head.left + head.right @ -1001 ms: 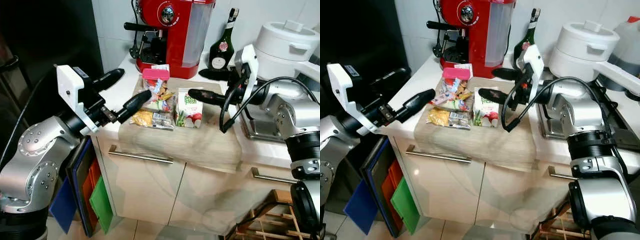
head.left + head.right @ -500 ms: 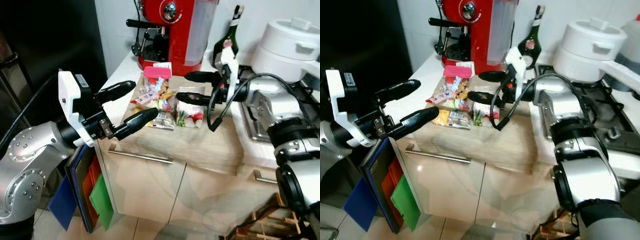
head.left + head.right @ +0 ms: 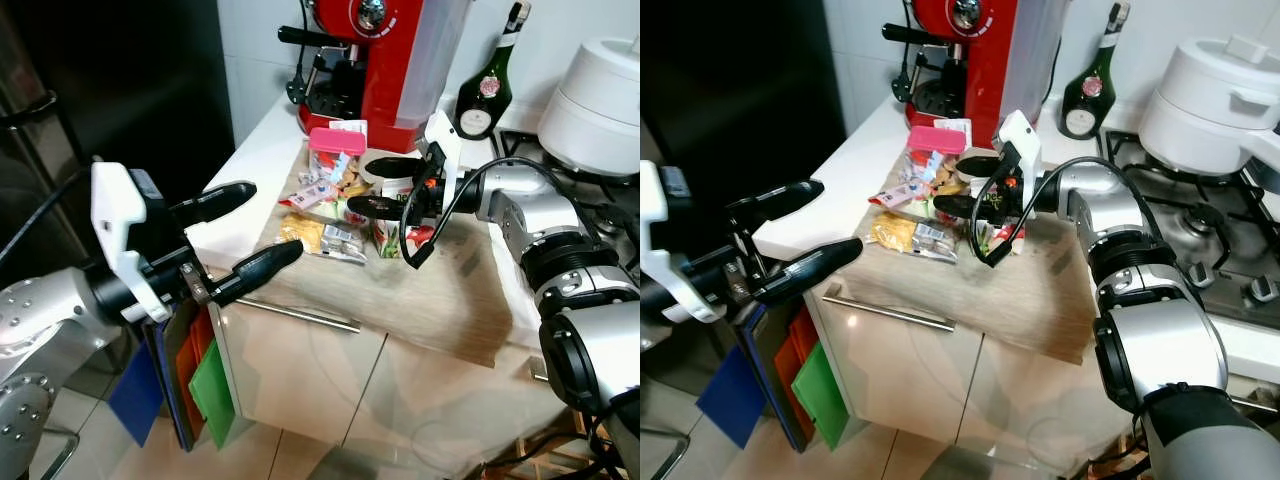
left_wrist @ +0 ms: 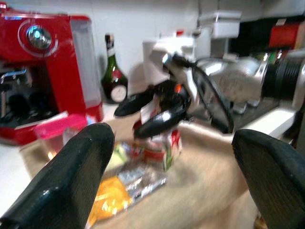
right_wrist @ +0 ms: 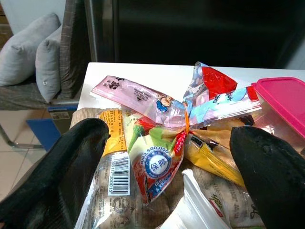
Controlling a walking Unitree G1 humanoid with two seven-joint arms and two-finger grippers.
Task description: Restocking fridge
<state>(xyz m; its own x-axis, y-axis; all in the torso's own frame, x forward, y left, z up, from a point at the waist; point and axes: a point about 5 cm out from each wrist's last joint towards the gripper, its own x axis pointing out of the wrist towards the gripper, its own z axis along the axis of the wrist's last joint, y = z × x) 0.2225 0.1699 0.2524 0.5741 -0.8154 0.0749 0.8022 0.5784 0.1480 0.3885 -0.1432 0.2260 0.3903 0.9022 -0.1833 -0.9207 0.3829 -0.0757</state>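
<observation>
Reaching further in over the last second, the right hand [image 3: 380, 187] had travelled from beside the upright white carton with green lettering and a strawberry picture [image 3: 392, 228] to a spot over the pile of groceries, its two black fingers spread apart and holding nothing. From its wrist camera, those fingers framed a twisted bundle of shiny snack sachets in pink, red and blue [image 5: 183, 117], with a yellow foil packet [image 5: 209, 157] under them and the carton's white top just below the lens. A clear plastic tub with a pink lid [image 3: 336, 150] stood at the far side of the pile, touching the sachets.

All of this lay on a beige cloth [image 3: 450, 290] draped over the white counter [image 3: 250, 175], in front of a red espresso machine [image 3: 395, 55]; a dark green bottle [image 3: 488, 85] and a white rice cooker [image 3: 600, 95] stood further back.

The left hand [image 3: 240, 232] hung open and empty off the counter's near corner, well apart from the food, with the black fridge [image 3: 130, 90] beyond it.

The step in hand looked like the first pick for restocking: nothing had been lifted yet. The next move would call for lowering the right hand and closing on one item, most likely the sachet bundle or the carton, then carrying it towards the fridge. The sachets were loose and slippery, so the grip would need to take the knot, not a stray end.
</observation>
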